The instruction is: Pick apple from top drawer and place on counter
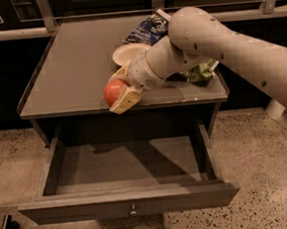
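The red apple (113,92) with yellowish patches sits between the fingers of my gripper (119,94). The gripper holds it above the front edge of the grey counter (70,72), near its middle. The top drawer (128,175) is pulled out below, and its inside looks bare. Its small round knob (132,208) shows on the front panel. My pale arm reaches in from the right.
A white bowl (129,53) stands on the counter just behind the gripper. A dark blue chip bag (146,29) lies at the back. A green bag (200,73) lies at the right, partly behind the arm. The floor is speckled stone.
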Controlling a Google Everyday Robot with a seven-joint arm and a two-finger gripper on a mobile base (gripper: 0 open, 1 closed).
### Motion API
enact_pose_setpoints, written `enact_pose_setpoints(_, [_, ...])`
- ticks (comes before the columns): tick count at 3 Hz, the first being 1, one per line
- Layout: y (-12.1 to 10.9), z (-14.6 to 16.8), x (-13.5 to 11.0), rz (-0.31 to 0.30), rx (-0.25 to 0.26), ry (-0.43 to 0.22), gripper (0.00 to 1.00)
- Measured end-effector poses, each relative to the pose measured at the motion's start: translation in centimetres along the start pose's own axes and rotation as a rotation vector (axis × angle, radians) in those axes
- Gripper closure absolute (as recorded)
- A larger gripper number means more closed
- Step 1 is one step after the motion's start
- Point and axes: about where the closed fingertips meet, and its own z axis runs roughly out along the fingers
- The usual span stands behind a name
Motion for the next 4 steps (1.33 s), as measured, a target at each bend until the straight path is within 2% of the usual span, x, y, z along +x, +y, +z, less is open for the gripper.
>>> enact_pose_setpoints(1, [-2.6,2.0,0.2,0.004,-0.020,-0.050,1.00])
enact_pose_setpoints(3, [-4.9,3.0,0.1,0.013,-0.023,-0.057,1.00])
enact_pose_setpoints(4, [-4.9,3.0,0.1,0.013,-0.023,-0.057,0.82])
